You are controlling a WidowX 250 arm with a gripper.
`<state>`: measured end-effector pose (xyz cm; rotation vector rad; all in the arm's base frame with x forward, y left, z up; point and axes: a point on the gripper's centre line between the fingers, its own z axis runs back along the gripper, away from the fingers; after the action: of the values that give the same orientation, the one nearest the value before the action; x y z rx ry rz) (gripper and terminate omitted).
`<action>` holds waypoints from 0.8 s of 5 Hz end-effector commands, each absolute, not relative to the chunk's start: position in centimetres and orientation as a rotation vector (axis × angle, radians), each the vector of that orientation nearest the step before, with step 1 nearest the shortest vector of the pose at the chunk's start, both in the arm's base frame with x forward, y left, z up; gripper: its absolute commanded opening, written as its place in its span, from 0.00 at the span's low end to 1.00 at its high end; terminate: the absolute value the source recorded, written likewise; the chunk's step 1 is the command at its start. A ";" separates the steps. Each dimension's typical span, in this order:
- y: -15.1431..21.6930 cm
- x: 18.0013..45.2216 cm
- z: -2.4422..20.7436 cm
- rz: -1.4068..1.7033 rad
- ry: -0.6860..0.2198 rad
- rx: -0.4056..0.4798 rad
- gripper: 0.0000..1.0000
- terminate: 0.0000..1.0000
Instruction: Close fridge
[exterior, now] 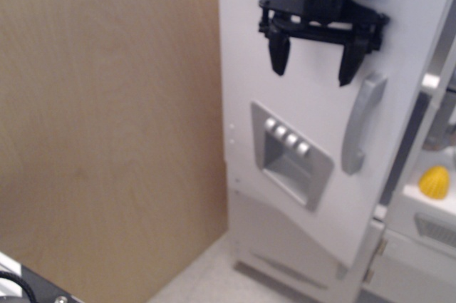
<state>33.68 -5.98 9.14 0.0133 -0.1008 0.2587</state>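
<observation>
The tall white toy fridge [299, 139] fills the right half of the view. Its large door stands only slightly ajar, with a narrow gap along its right edge. The door carries a silver vertical handle [360, 123] and a grey recessed dispenser panel [291, 155] with a row of buttons. My black gripper [315, 64] hangs from above against the upper door face, just up and left of the handle. Its two fingers [278, 55] are spread apart and hold nothing.
A light wooden wall panel [107, 125] stands to the left of the fridge. A yellow toy [434, 182] sits on a white counter at the far right. A smaller lower door [285, 242] sits below the big door. Speckled floor shows at the bottom.
</observation>
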 end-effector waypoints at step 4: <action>-5.7 38.0 12.6 0.334 -0.215 -0.034 1.00 0.00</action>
<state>37.43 -5.98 10.82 -0.0199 -0.1648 0.3311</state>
